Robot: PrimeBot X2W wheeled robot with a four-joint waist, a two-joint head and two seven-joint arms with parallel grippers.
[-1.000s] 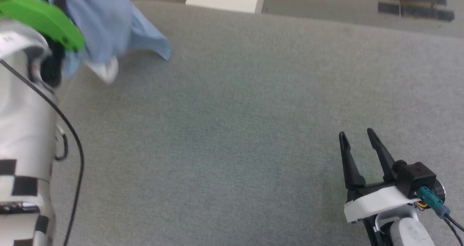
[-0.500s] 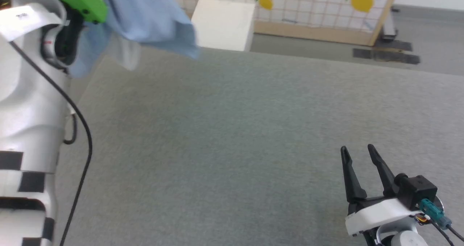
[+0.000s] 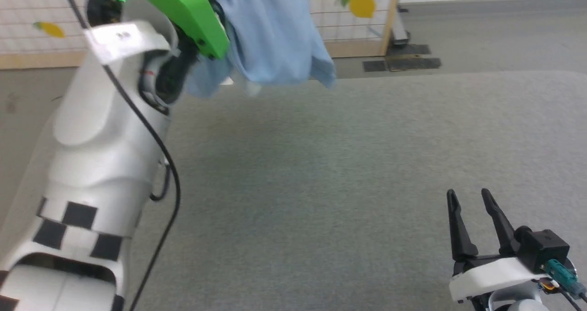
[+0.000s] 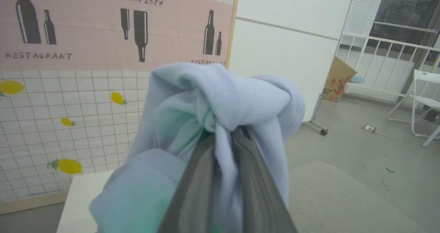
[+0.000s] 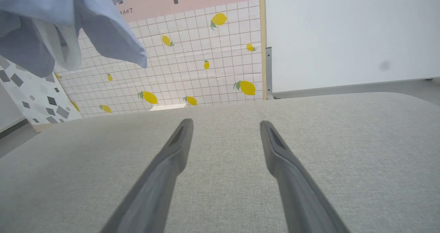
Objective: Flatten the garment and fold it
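Observation:
The light blue garment (image 3: 275, 40) hangs bunched in the air at the top of the head view, above the far left part of the grey table. My left gripper (image 4: 225, 131) is shut on a fold of the garment (image 4: 213, 99); its fingertips are buried in the cloth. In the head view the left arm's green wrist cover (image 3: 183, 8) hides the grip. My right gripper (image 3: 468, 195) stands open low over the table at the lower right, nothing between its fingers. In the right wrist view my right gripper (image 5: 225, 123) points across the table, with the garment (image 5: 68, 23) hanging at the upper left.
The grey fabric table (image 3: 344, 164) spreads under both arms. Beyond its far edge stands a tiled screen with lemon prints (image 3: 362, 3) on a wheeled frame. A white box (image 4: 82, 198) sits past the table. A white chair (image 4: 426, 99) stands on the floor.
The head camera has tilted up and turned. My left arm has lifted the garment higher and carried it to the right. The right gripper has stayed open but has moved and risen a little.

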